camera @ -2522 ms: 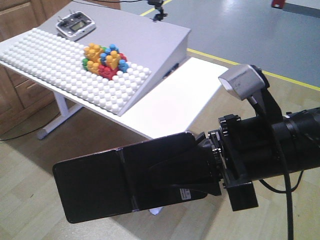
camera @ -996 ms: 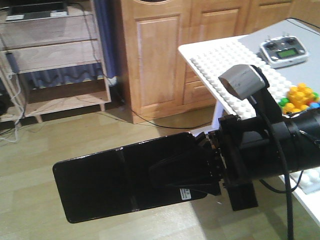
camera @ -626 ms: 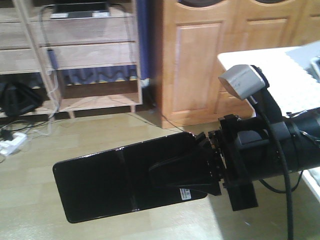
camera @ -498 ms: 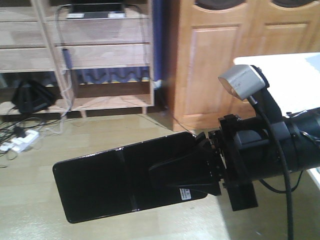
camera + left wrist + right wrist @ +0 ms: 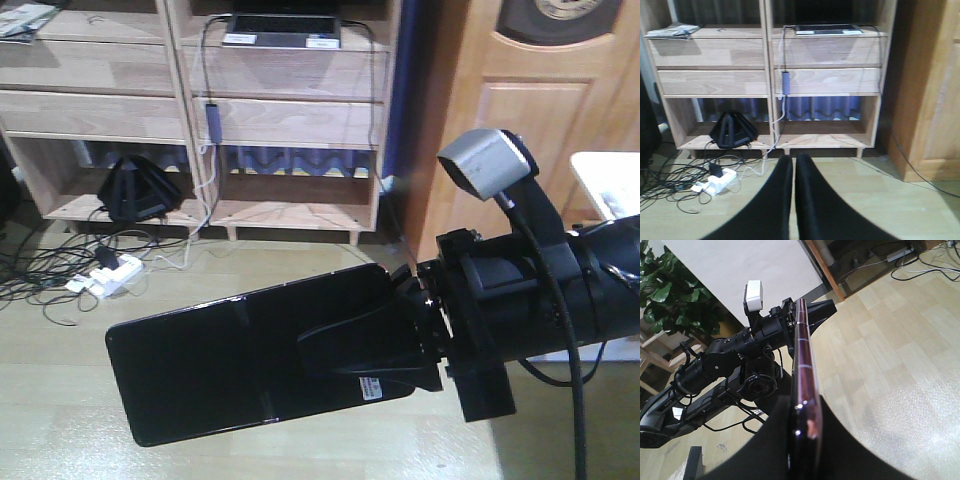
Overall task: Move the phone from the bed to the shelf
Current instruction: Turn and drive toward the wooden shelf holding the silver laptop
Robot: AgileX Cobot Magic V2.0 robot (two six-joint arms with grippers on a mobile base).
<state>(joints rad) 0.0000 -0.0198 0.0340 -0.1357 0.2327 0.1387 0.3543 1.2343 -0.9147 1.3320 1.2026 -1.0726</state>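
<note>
The phone (image 5: 220,365) is a flat glossy black slab with a centre crease, held level above the floor. My right gripper (image 5: 305,355) is shut on its right end, beside a small white sticker. In the right wrist view the phone (image 5: 802,365) shows edge-on with a pinkish rim, clamped in the right gripper (image 5: 807,412). The left gripper (image 5: 793,165) is shut on nothing and faces the shelf (image 5: 830,80). The pale wood shelf (image 5: 290,120) stands ahead, across the floor. The bed is out of view.
A laptop (image 5: 280,30) lies on an upper shelf plank, with a cable hanging down. A black pyramid-shaped device (image 5: 138,190) sits in the bottom bay. A white power strip (image 5: 105,275) and loose cables lie on the floor. A brown cabinet (image 5: 520,130) stands to the right.
The view has swung left: the building blocks on the table have gone out of sight and the shelf has come to the middle. The phone stays clamped the same way.
</note>
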